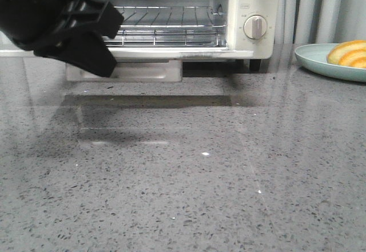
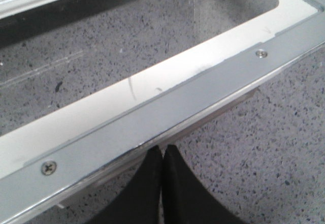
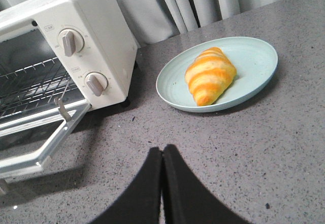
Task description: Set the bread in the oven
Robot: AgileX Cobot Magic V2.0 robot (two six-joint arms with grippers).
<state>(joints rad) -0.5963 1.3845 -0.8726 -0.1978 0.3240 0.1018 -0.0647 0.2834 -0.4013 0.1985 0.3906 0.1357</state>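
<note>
**Door partly down, bread still on its plate**

Speckled desk (image 1: pixel 189 195) fills the foreground. At nine o'clock the left end effector (image 2: pixel 162 158) hangs with fingers pressed together, empty, just off the lowered door (image 2: pixel 167 102). At twelve the oven (image 1: pixel 251 12) stands open, rack (image 1: pixel 166 26) bare. At three the bread (image 3: pixel 209 75) lies on a plate (image 3: pixel 254 56); the right end effector (image 3: pixel 162 158) hovers near it, closed on nothing. Opening looks unfinished. Next, I judge, the left must push the door further down.

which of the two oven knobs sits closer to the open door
The lower knob on the oven; it sits just above the dropped door, while the upper knob is nearer the top.
</note>
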